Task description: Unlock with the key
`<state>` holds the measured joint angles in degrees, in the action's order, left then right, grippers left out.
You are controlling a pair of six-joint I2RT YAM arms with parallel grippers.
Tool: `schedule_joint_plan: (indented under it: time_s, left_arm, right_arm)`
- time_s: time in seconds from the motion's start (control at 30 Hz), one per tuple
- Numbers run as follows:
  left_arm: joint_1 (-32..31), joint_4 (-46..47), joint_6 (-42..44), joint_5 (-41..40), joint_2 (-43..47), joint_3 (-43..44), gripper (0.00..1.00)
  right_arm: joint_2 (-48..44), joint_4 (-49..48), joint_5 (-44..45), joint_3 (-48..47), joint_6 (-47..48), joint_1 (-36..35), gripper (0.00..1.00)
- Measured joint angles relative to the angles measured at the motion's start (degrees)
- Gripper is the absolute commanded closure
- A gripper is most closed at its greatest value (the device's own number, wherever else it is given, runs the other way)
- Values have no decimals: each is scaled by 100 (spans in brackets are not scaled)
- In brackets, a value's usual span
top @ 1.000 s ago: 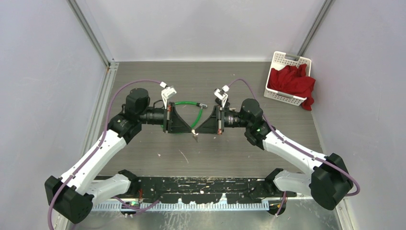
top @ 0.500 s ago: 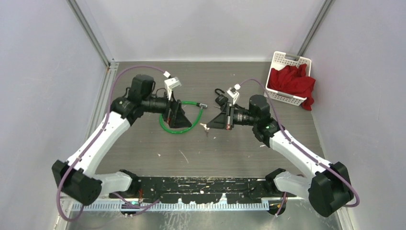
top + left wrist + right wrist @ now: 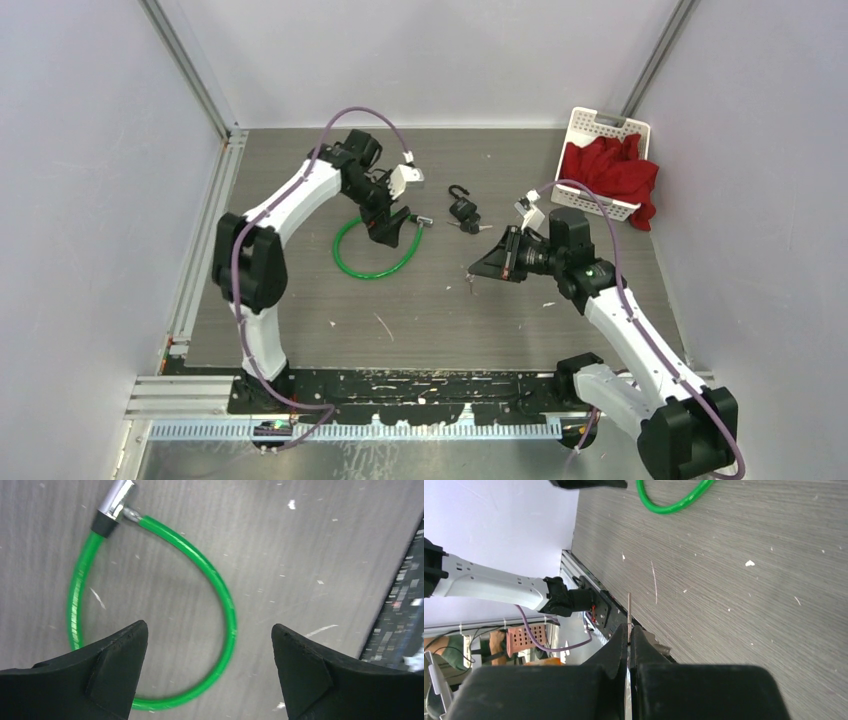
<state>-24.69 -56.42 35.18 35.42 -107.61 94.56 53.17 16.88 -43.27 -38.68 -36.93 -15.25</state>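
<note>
Reading left to right: the left gripper [image 3: 386,228] is out over the left-middle of the tabletop [image 3: 300,300], right above the far side of the green cable lock [image 3: 372,276]. In the left wrist view the left gripper [image 3: 208,630] has its fingers spread wide with nothing between them, just bare wood grain and the green cable lock [image 3: 220,587] curving past underneath. One stretch of the loop disappears behind the left finger, and I can't tell if it's touching. The cable's metal end piece [image 3: 117,500] is plugged into the side of the lock's metal cylinder.

Next over, around the middle and toward the far edge, sits the black padlock [image 3: 463,210], lying flat with its shackle hooked up and away from the body. Any lettering on it is too small to read.

Right of center, the right gripper [image 3: 476,268] points left, with its fingers pressed together on the key [image 3: 470,283]. From the right wrist view the right gripper [image 3: 629,630] is pinched tight on the key [image 3: 629,607], which shows as a thin metal blade sticking straight out of the tips. The key is well apart from the padlock.

In the far right corner there's a white basket [image 3: 598,122] with a red cloth [image 3: 610,170] spilling over its side.
</note>
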Motion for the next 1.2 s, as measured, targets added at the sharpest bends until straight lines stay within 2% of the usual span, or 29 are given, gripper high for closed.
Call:
schedule_joint_plan:
  time_s: [0.2,0.33,0.4,0.47,0.67,0.93,1.0,1.1,1.2]
  left_arm:
    - [-57,-20,1237,-155,-964,848,7]
    - [-76,2,2046,-109,-1578,1419,12]
    - [-81,7,2398,-72,-1827,1565,19]
    - [-81,9,2675,-42,-2039,1652,21]
    - [-81,105,3141,-20,-2498,1818,31]
    - [-92,319,3318,76,-2702,1917,36]
    - [-105,319,3357,114,-2761,1974,41]
    - [-136,304,3458,186,-2855,2041,59]
    - [-175,295,3526,273,-2889,2057,71]
  right_arm:
    - [201,302,127,-48,70,11,99]
    - [212,385,192,-120,83,11,99]
    - [212,400,227,-151,87,11,99]
    - [212,428,267,-164,94,11,99]
    - [212,605,361,-262,173,11,99]
    - [212,758,380,-420,278,11,99]
    - [212,791,382,-420,280,11,99]
    - [212,828,380,-420,282,11,99]
    - [219,850,380,-420,286,11,99]
